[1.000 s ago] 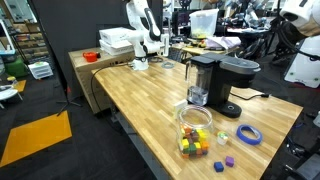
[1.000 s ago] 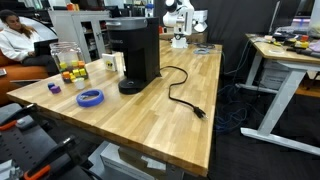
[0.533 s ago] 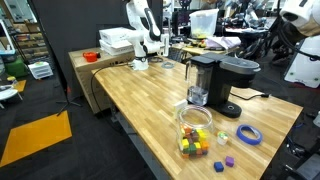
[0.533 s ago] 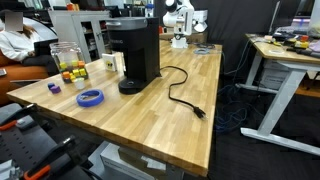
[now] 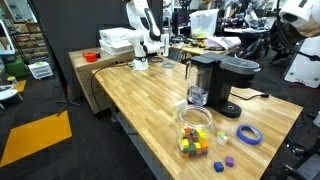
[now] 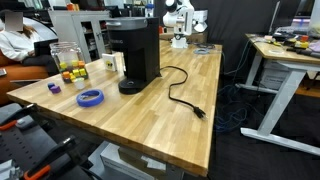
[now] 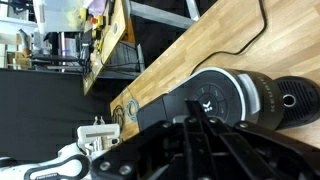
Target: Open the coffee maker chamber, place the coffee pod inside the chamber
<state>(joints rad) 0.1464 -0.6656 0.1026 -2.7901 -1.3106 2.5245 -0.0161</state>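
Note:
The black coffee maker (image 5: 218, 82) (image 6: 135, 55) stands on the wooden table. Its rounded chamber head (image 7: 215, 95) is closed and fills the wrist view beyond my gripper. My gripper (image 7: 190, 117) is shut, its dark fingers (image 7: 172, 140) meeting at a point with nothing between them. It hangs apart from the machine. Another robot's white arm (image 5: 140, 25) (image 6: 180, 20) rises at the table's far end. A small white object (image 6: 118, 62) stands against the machine; I cannot tell whether it is the coffee pod.
A clear jar of coloured cubes (image 5: 195, 130) (image 6: 68, 62) and a blue tape ring (image 5: 248, 134) (image 6: 90, 97) lie near the machine. Its black power cord (image 6: 185, 95) snakes across the wood. Small loose cubes (image 5: 224, 152) sit by the jar.

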